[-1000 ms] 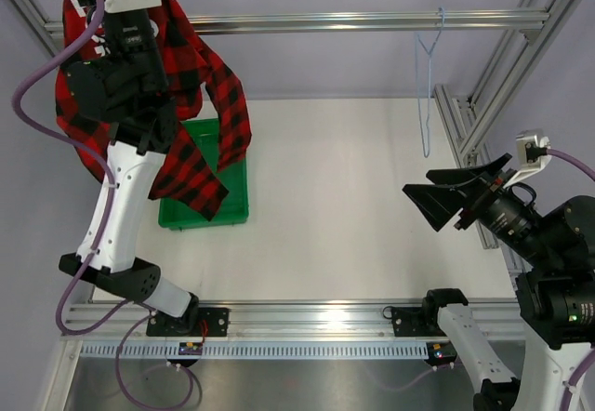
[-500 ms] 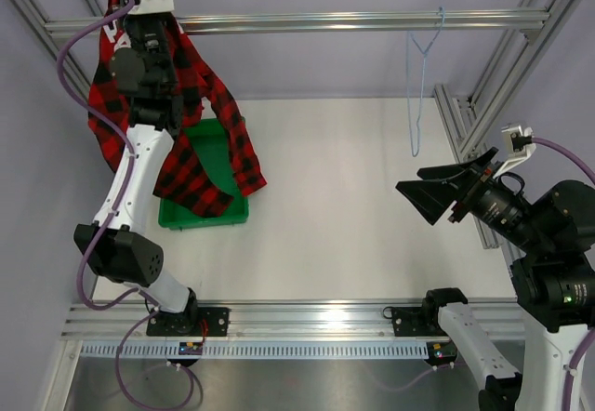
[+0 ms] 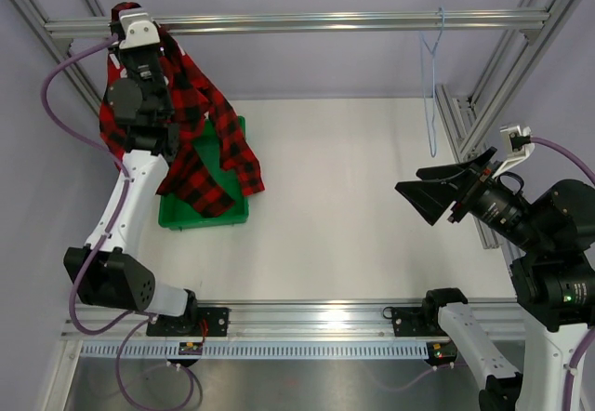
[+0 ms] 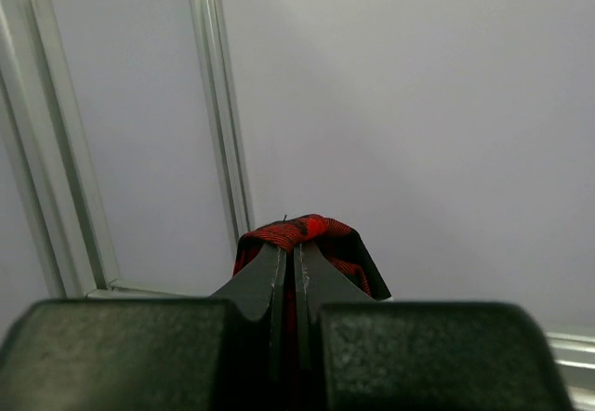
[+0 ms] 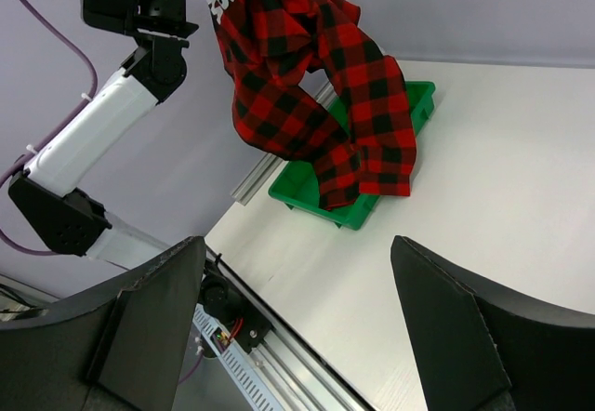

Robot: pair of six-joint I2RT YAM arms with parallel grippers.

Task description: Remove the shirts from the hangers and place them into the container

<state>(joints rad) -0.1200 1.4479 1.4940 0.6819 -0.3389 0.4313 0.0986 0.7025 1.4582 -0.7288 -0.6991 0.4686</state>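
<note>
Fabric is bunched tight between the left fingers (image 4: 276, 260), which are pressed together on a fold of the red-and-black plaid shirt (image 3: 200, 141), so that only a small hump of cloth shows past their tips. I'd say a pinch that narrow is the point: it lets the whole floppy garment hang from one spot instead of dragging.

The left arm (image 3: 130, 197) is stretched up high at the back left, close to the overhead rail (image 3: 325, 22), and the shirt drapes from it in long folds. Its lower hem and a sleeve hang over the green tray (image 3: 181, 218), and I can't tell whether they touch it. The height looks chosen to keep the tails clear of the worktop (image 3: 353, 206) until they are above the tray, which is smaller than the shirt.

Well apart on the right, the light-blue hanger (image 3: 430, 104) hangs bare from the same rail, so the stripping step looks done. The right fingers (image 5: 465, 337) are spread wide with nothing between them, out of the way. What's left, by my reckoning, is lowering and letting go.
</note>
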